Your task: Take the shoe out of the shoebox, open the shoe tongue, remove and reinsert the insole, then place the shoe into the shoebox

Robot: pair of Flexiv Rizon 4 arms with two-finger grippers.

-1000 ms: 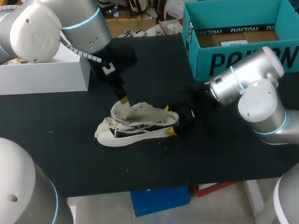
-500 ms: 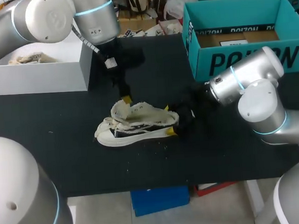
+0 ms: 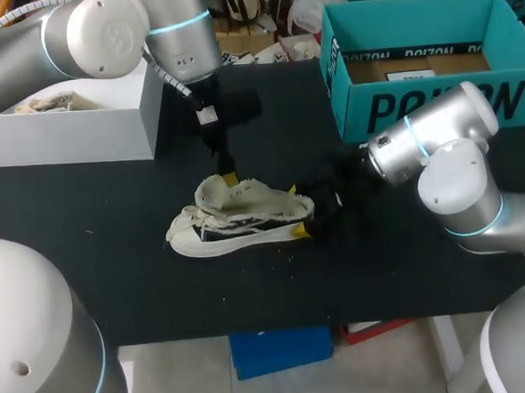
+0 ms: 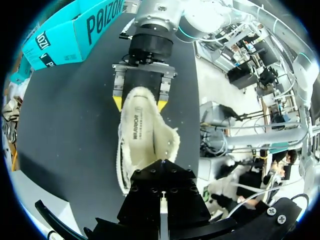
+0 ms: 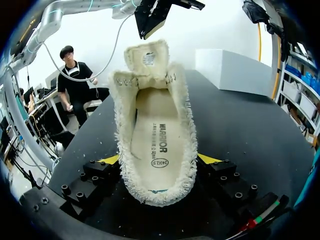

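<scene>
Squarely, the right claw (image 5: 159, 160) is clamped on the heel of the shoe (image 5: 155, 125), one yellow tip each side.

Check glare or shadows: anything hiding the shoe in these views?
Head view: no glare; the shoe stands out pale on the black table, but the right gripper blends into it. Left wrist view: a black mount covers the toe end. Right wrist view: the insole is evenly lit, no shadow across it.
</scene>
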